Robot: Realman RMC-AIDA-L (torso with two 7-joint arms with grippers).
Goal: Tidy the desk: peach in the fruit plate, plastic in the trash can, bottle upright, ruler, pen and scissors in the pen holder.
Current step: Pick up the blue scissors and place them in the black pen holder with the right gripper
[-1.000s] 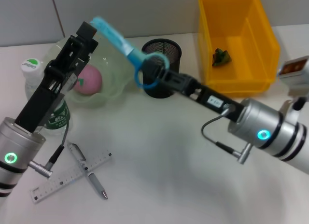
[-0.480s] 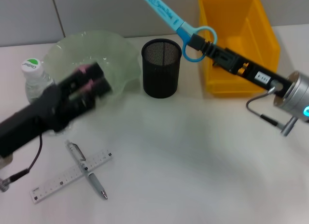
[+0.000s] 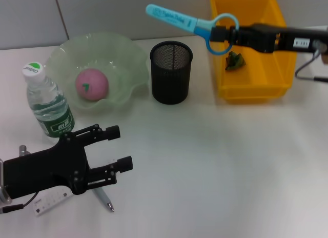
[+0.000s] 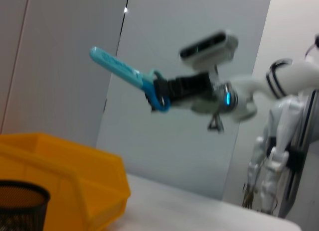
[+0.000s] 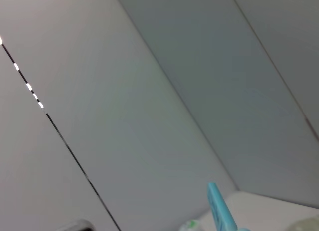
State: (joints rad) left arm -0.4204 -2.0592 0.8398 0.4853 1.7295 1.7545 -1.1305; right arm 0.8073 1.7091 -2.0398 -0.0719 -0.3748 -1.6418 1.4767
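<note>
The left gripper [image 3: 117, 148] has dropped, fingers apart, over the ruler [image 3: 50, 201], while the right gripper [image 3: 221, 34] clamps the blue scissors [image 3: 187, 22] up in the air.

Blk wire-mesh pen holder [image 3: 171, 72], matt

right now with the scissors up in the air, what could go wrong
The right gripper holds the scissors only by a handle ring, nearly level and beyond the pen holder, so they could swing, slip or catch its rim. The open left gripper sits well above the pen and ruler, but could scatter them if lowered.
</note>
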